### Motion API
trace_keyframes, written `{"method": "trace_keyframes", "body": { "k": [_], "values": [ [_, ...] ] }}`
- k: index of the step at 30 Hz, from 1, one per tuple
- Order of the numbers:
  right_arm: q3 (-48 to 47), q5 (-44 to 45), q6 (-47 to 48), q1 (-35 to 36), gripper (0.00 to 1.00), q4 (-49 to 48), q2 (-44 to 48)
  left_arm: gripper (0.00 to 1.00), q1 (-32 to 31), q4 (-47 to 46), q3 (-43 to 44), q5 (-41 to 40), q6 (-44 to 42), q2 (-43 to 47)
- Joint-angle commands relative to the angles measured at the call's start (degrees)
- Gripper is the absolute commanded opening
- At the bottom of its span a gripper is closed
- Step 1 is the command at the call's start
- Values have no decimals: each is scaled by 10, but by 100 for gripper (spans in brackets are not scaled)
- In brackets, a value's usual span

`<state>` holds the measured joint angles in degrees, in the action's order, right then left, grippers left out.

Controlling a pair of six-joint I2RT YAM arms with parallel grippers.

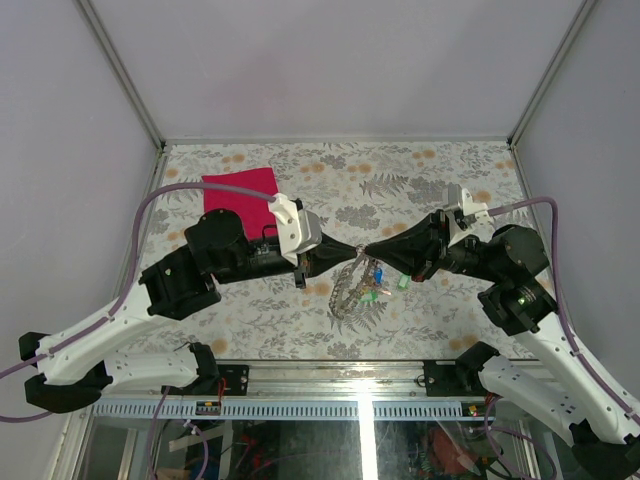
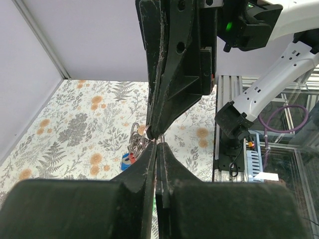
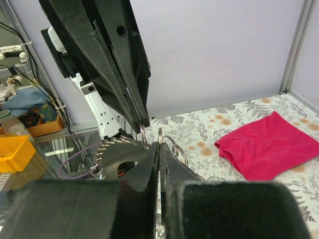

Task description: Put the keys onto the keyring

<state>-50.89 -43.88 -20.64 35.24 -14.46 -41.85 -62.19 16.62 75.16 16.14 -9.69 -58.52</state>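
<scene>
Floral-printed cloth [image 1: 450, 180] covered the table inside pale grey walls, and a magenta cloth [image 1: 240, 190] lay spread at the far left, well apart from the work and playing no part in it; over the middle of the table the left gripper [image 1: 352, 253] and the right gripper [image 1: 374, 250] met tip to tip, nearly touching; both pairs of jaws were pinched fully closed, and the wrist views showed a thin wire loop at each set of fingertips, so each arm appeared to have hold of a turn of the keyring [image 1: 347, 295]; exactly which turn each one nipped was too small to tell; the keyring's jagged grey coil sat just below and on the near side of the meeting tips, with the keys [image 1: 377, 283] bunched against its right side, blue and green heads showing; one green tag [image 1: 402, 282] sat a little further right under the right gripper, and whether it was already threaded could not be told; the opposed pinch seemed meant to steady the ring from both sides, or to part its coil, so that a key's hole could be fed onto the wire; such a narrow grip on springy wire looked likely to slip if either arm pulled off line
</scene>
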Motion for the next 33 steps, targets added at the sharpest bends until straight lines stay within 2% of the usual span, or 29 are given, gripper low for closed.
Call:
{"method": "trace_keyframes", "body": {
  "k": [1,4,11,19,22,28,33],
  "values": [
    [-33,26,-22,0,0,-22,3,0,3,-42,-3,-10,-5,9],
    [-32,23,-22,0,1,-27,5,0,3,-42,-3,-11,-4,9],
    [-25,40,-6,0,22,-32,18,0,3,-36,0,-7,-4,7],
    [-26,78,47,0,32,4,37,0,3,-32,2,-5,-4,3],
    [-26,67,70,0,29,7,42,0,3,-30,4,-5,-5,1],
    [-36,-28,92,0,21,6,37,0,3,-29,5,-5,-7,-2],
    [-50,-82,91,0,7,29,25,0,2,-27,6,-7,-7,-2]
  ]
}}
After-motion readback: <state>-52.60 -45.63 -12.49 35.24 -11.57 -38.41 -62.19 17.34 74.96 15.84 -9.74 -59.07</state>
